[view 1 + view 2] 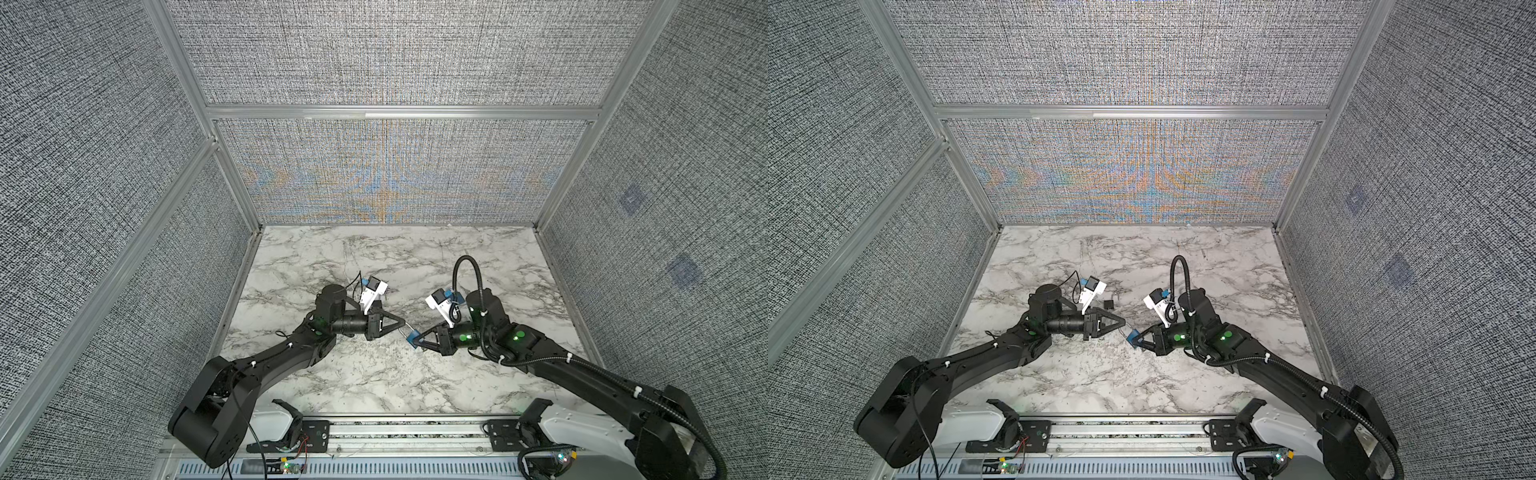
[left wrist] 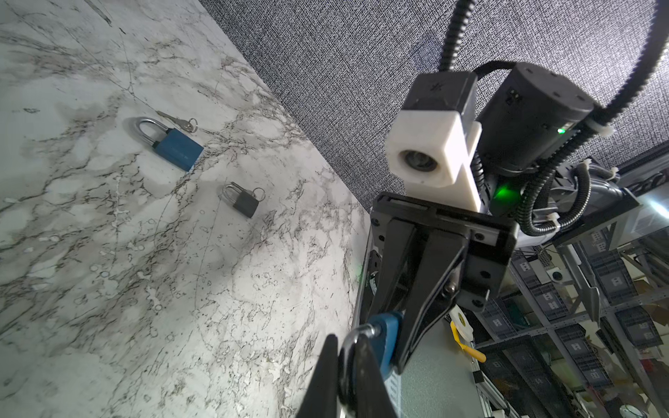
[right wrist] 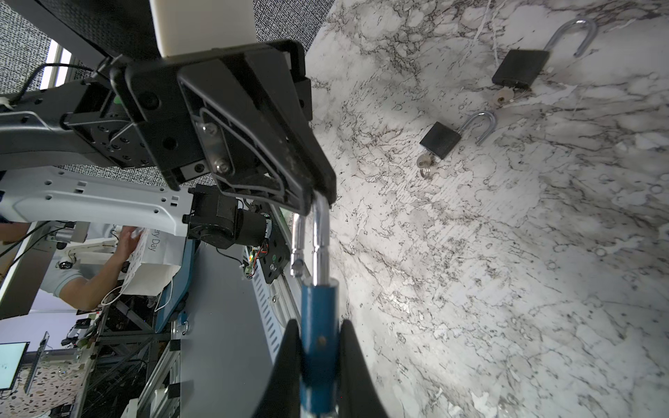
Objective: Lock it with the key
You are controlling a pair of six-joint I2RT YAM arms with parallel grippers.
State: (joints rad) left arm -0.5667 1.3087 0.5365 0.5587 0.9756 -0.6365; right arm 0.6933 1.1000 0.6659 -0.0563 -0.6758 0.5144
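The two arms meet low over the middle of the white and grey marble table top (image 1: pixel 374 257). There are other padlocks on the table just behind the grippers and lots of room out to the back edge. The right gripper (image 3: pixel 318 329) is squeezed tight on the body of the blue metal padlock (image 3: pixel 318 300), which is up off the table. The left gripper (image 3: pixel 318 193) is pinched on the top of its silver loop (image 3: pixel 321 235). One leg of the loop is out of the body, so this lock is open. The left wrist view shows a second blue padlock (image 2: pixel 177 146) lying flat with a silver key (image 2: pixel 181 123) just beside it, and a small grey padlock (image 2: pixel 243 202) nearby. The right wrist view shows a big black padlock (image 3: pixel 521 68) and a smaller black padlock (image 3: pixel 440 139), both with open loops and a key at the bottom. Grey woven walls (image 1: pixel 395 54) in silver metal rails (image 1: pixel 399 112) close in three sides. Past the front edge, a white paper bag (image 3: pixel 159 257) reads "Day".
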